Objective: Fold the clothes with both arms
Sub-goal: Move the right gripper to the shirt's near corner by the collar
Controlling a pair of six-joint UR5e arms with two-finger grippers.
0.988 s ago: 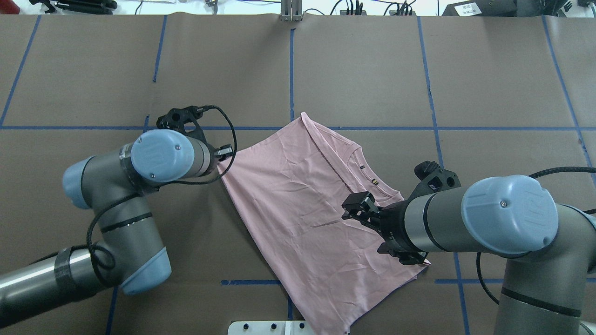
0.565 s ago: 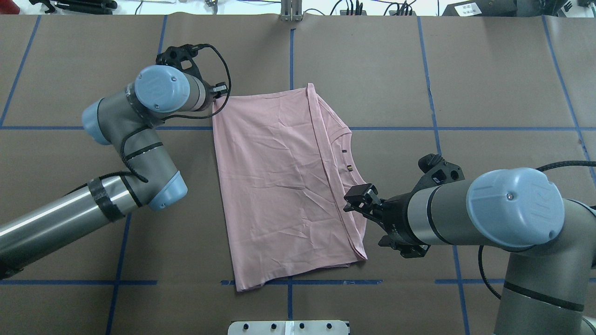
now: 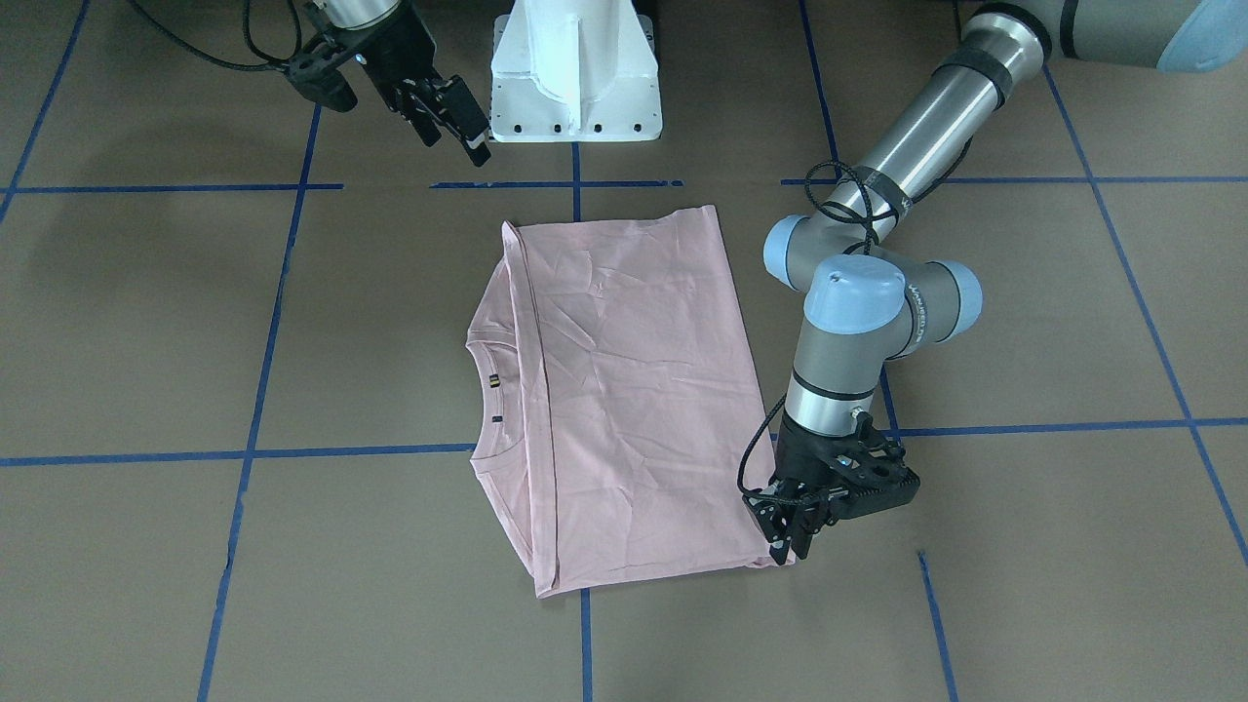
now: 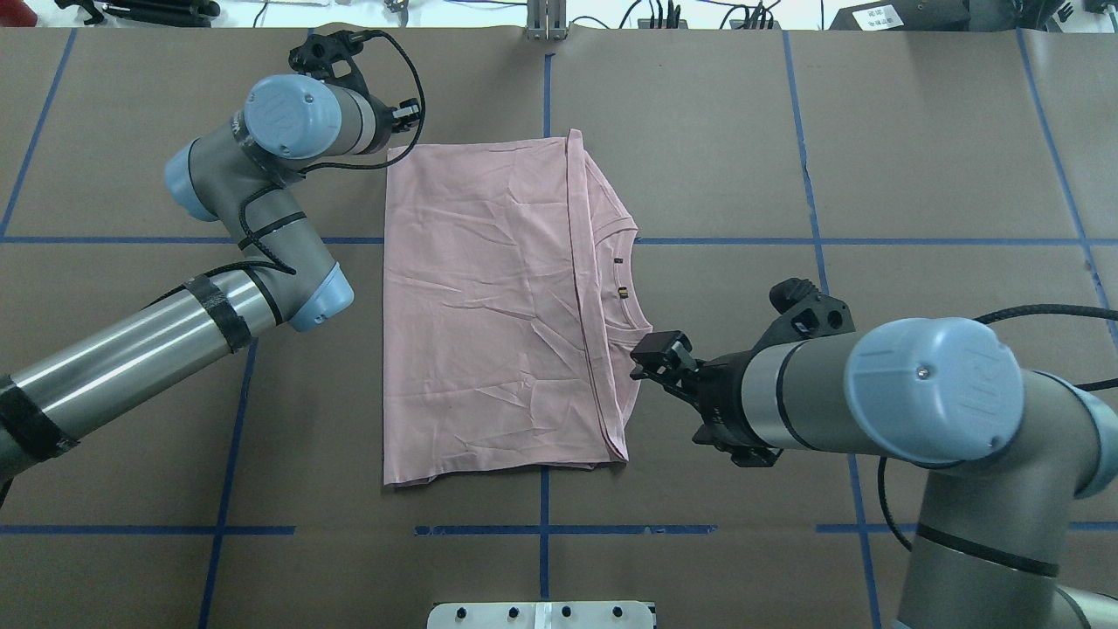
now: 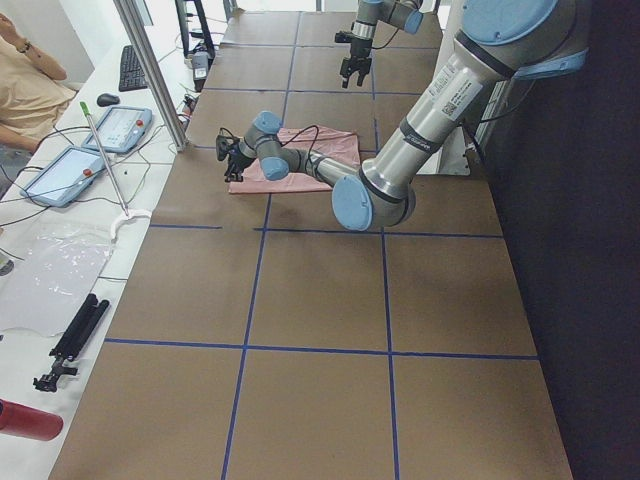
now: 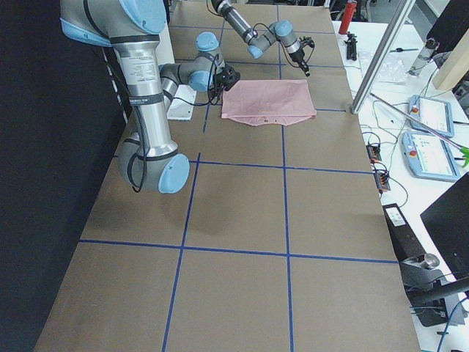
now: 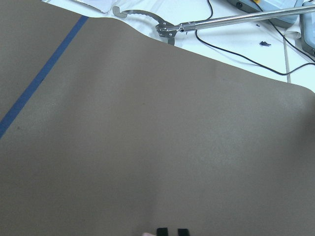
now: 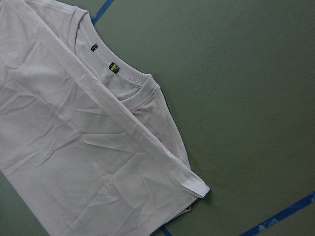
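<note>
Overhead exterior: blue-taped brown table (image 4: 917,131) bears T-shirt (image 4: 480,306); left tool (image 3: 783,546) narrow, right tool (image 4: 653,352) wide.

Left tool (image 7: 173,231) cut off at btm edge, wrist cam; T-shirt (image 7: 146,234) just a sliver.

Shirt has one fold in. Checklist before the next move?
1. Shirt lying flat: ok, lightly wrinkled.
2. Fold edge straight: ok; collar shows beside it.
3. Left gripper down at the shirt's corner: ok.
4. Left grip on that corner: cannot tell; the tips look nearly together in the wrist view.
5. Right gripper clear of shirt: ok; raised, open, holding nothing.
</note>
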